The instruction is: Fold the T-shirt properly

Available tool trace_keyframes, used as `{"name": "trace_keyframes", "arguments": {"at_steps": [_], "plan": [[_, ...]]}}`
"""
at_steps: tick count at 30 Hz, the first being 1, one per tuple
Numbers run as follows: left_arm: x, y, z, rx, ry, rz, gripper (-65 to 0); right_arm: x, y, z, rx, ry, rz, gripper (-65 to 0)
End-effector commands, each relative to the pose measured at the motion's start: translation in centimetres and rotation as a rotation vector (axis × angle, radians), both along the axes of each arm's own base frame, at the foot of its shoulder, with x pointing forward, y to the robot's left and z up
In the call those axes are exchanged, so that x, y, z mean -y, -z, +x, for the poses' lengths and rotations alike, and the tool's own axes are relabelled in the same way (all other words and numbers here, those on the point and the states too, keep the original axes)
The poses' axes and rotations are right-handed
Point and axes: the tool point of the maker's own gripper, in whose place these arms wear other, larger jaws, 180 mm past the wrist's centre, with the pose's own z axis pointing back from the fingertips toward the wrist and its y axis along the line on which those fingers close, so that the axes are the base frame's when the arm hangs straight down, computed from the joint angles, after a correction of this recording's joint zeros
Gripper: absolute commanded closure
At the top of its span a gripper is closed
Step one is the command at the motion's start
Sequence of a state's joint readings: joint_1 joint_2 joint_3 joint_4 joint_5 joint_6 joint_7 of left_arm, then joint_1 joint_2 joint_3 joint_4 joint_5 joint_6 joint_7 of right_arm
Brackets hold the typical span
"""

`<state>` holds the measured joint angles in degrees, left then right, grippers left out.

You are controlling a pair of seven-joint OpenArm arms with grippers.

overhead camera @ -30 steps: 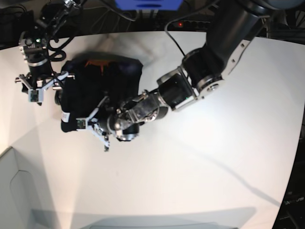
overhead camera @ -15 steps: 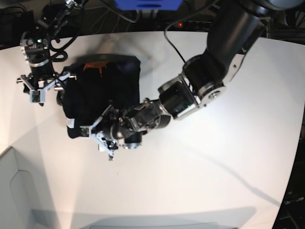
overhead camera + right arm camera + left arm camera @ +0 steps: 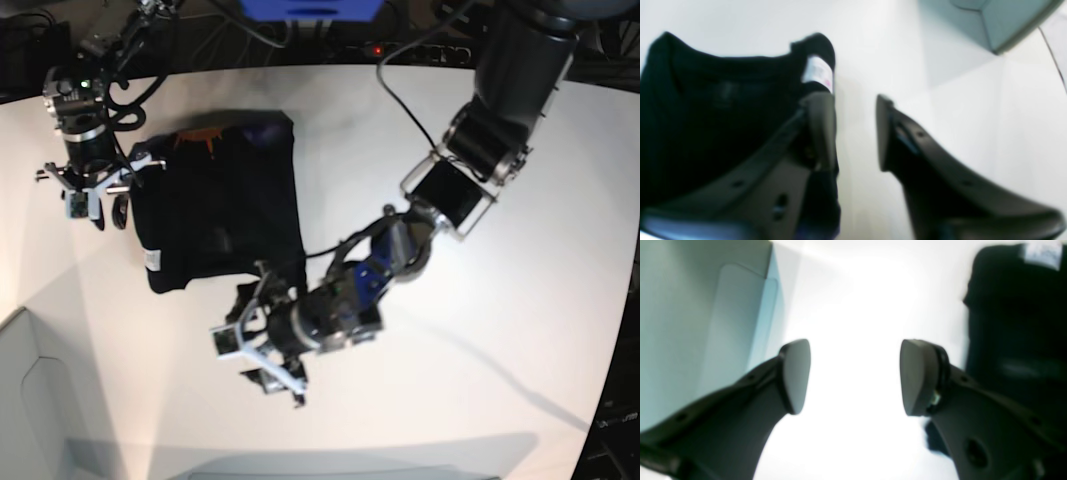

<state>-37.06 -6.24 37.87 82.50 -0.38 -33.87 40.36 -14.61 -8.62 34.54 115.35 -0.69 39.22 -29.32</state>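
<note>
The black T-shirt (image 3: 220, 205) lies folded into a rough rectangle on the white table (image 3: 450, 400), with the orange label (image 3: 196, 136) at its far edge and the white tag (image 3: 153, 260) at its near left corner. My left gripper (image 3: 258, 365) is open and empty, just off the shirt's near edge. In the left wrist view the gripper (image 3: 853, 376) is over bare table, with the shirt (image 3: 1013, 323) to its right. My right gripper (image 3: 90, 205) is open at the shirt's left edge. In the right wrist view the gripper (image 3: 851, 130) holds nothing, one finger (image 3: 820, 130) over the shirt (image 3: 706, 116).
A pale grey-green bin (image 3: 30, 400) sits at the table's near left corner; it also shows in the left wrist view (image 3: 690, 323) and the right wrist view (image 3: 990, 20). Cables and a blue box (image 3: 310, 8) lie beyond the far edge.
My left gripper has drawn back off the shirt toward the table's near side and is empty. The shirt now lies flatter and more spread. My right gripper has stayed at the left edge.
</note>
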Motion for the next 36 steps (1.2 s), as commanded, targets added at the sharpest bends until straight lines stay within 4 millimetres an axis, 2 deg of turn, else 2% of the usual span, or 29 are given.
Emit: {"name": "trace_keyframes", "arguments": {"at_steps": [1,5,9,13,15,19,25,33,36], "plan": [[-1.3,-1.4,0.3,0.038,-0.033,-0.021,-40.4,-0.8,-0.9,0.3,0.04,-0.025,0.012,-12.5],[-7.0,1.2,-1.8,-0.02,-0.16,-0.053,-40.4,-1.8,-0.1,-0.3,0.013,-0.052,0.021,0.0],[-13.4,4.7,-4.4,-0.112,-0.334,-0.088,-40.4,-1.9,0.8,-1.6,-0.027,-0.055,0.023,0.0],[-18.5,7.1,-6.9,-0.18,-0.496,-0.121,-40.4,-1.9,1.8,-2.7,-0.064,-0.054,0.03,0.0],[-20.3,8.3,-8.3,-0.213,-0.553,-0.121,-40.4,-2.0,2.6,-2.9,-0.079,-0.053,0.053,0.0],[-23.0,10.0,-10.0,-0.256,-0.629,-0.104,-40.4,-2.1,4.7,-3.2,-0.111,-0.047,0.115,0.0],[-26.3,10.6,-11.0,-0.269,-0.723,-0.096,-40.4,-1.9,6.7,-3.4,-0.093,-0.044,0.165,0.0],[-28.3,10.8,-11.7,-0.276,-0.777,-0.089,-40.4,-1.7,6.9,-3.3,-0.098,-0.048,0.161,0.0],[-29.2,10.6,-11.7,-0.268,-0.802,-0.088,-40.4,-1.8,7.9,-3.6,-0.12,-0.043,0.181,0.0]]}}
